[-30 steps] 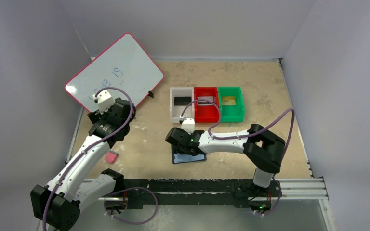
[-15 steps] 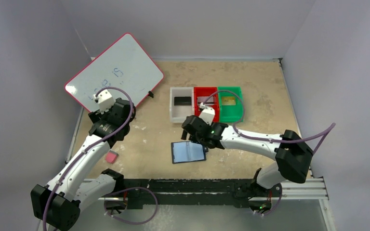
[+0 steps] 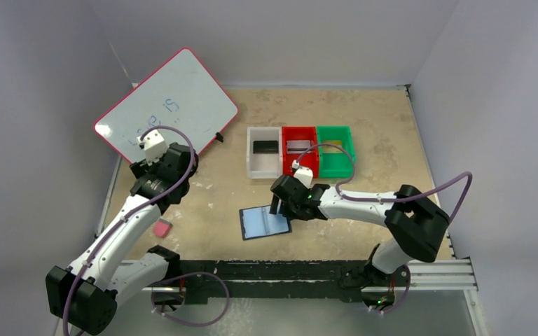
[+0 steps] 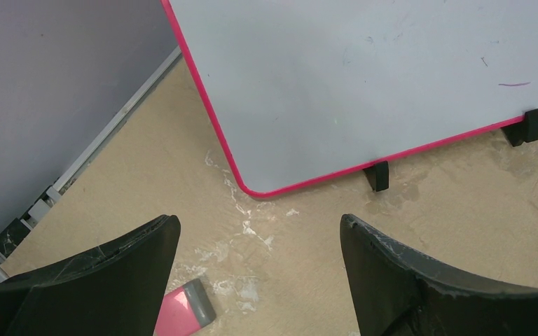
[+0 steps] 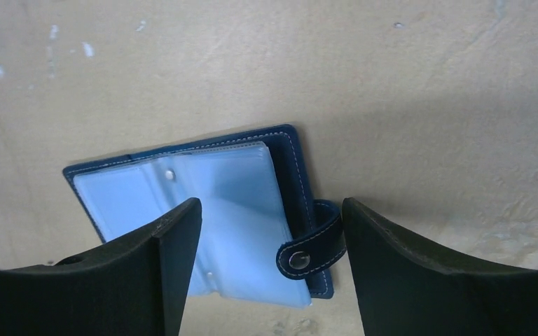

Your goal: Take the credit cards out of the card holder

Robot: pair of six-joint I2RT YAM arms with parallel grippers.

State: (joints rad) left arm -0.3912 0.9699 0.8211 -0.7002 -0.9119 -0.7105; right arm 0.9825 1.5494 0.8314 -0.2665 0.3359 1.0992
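Observation:
The card holder (image 3: pixel 260 223) lies open on the table, dark navy outside with light blue pockets (image 5: pixel 133 196) facing up and no card showing in them. My right gripper (image 3: pixel 278 207) hangs open just over its right edge, and the closing tab (image 5: pixel 315 246) lies between the fingers (image 5: pixel 272 206). The credit cards rest in the bins: a black one (image 3: pixel 265 146) in the white bin, a silver-grey one (image 3: pixel 297 146) in the red bin, a gold-tan one (image 3: pixel 333 145) in the green bin. My left gripper (image 3: pixel 140 170) is open and empty (image 4: pixel 259 222) at the far left.
The white bin (image 3: pixel 252 162), red bin (image 3: pixel 300 168) and green bin (image 3: pixel 336 168) stand in a row behind the holder. A pink-framed whiteboard (image 3: pixel 167 105) leans at the back left. A pink eraser (image 3: pixel 162 228) lies by the left arm (image 4: pixel 182 315).
My right gripper shifted over to the holder's right edge. The holder now lies a little further left. The left arm has stayed put.

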